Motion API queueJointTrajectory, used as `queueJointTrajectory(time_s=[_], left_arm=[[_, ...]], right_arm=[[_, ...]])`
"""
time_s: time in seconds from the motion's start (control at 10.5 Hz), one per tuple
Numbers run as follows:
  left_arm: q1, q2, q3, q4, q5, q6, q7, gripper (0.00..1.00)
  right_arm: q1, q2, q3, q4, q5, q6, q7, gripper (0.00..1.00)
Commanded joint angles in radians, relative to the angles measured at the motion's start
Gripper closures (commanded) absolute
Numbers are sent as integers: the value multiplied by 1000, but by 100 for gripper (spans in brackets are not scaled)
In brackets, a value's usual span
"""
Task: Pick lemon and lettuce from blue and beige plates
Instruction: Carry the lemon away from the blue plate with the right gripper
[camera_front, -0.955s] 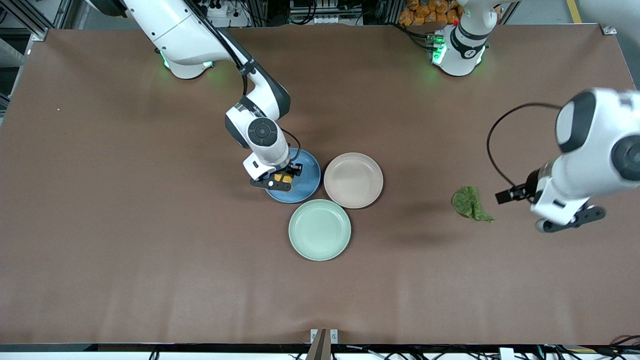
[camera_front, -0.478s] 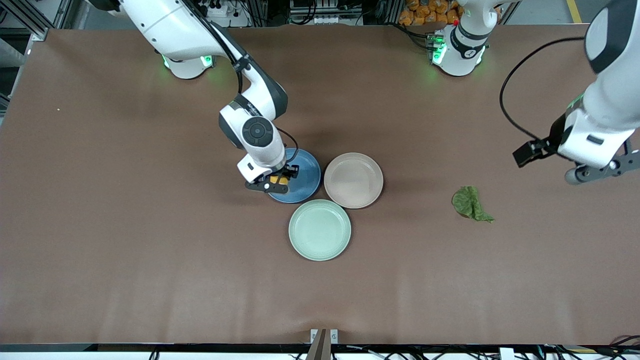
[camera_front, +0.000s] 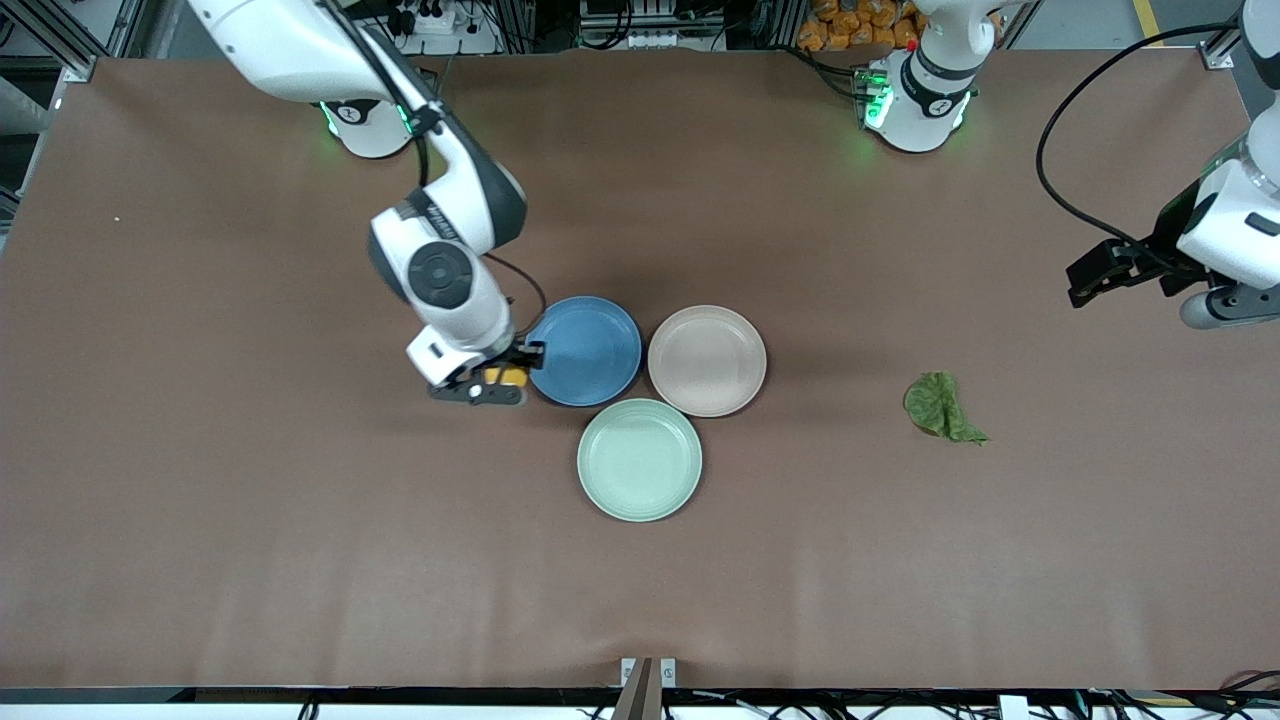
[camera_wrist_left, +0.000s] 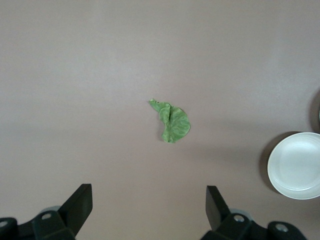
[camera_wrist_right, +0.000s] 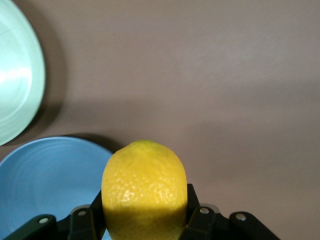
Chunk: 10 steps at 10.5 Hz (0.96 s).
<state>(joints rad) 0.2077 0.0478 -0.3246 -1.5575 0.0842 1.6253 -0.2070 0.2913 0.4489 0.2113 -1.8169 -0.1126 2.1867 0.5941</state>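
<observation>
A: Lemon — where was it held?
B: Clamped in the right gripper, just over the blue plate rim. A set-down was judged next.
A: Lettuce?
B: Left on the table; the left gripper was spread, well apart.

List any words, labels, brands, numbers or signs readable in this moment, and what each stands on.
None can be read.
Right arm's link above the right gripper, which holds the lemon: dark lettering, too small to read.
Blue plate, beige plate, mint-green plate, lettuce leaf, table: no markings.
Left gripper, open over the table: none.
</observation>
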Motion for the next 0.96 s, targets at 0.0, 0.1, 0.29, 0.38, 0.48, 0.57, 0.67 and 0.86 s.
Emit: queueJointTrajectory(time_s=[0.0, 0.1, 0.29, 0.38, 0.48, 0.57, 0.67, 0.86], left_arm=[[4, -51, 6, -29, -23, -21, 38, 0], [-2, -68, 21, -33, -24, -31, 75, 0], [-5, -83, 64, -35, -81, -38, 116, 0], [-14, -88, 81, -35, -87, -41, 123, 0], [-31, -94, 99, -41, -87, -44, 123, 0], [-30, -95, 98, -41, -89, -44, 123, 0], [-21, -97, 88, -39, -105, -44, 123, 0], [-19, -98, 88, -36, -113, -44, 121, 0]], right_arm=[[-79, -50, -7, -27, 4, -51, -146, 72], [-112, -61, -29, -28, 4, -79, -219, 72], [-141, -79, -88, -35, 4, -108, -354, 73], [-146, -82, -136, -53, 4, -101, -428, 73], [-150, -82, -174, -55, 4, -99, -500, 73], [-158, -82, -202, -58, 4, -101, -548, 72], [-167, -82, -225, -73, 4, -93, -588, 73], [-187, -78, -260, -126, 5, -8, -652, 73]])
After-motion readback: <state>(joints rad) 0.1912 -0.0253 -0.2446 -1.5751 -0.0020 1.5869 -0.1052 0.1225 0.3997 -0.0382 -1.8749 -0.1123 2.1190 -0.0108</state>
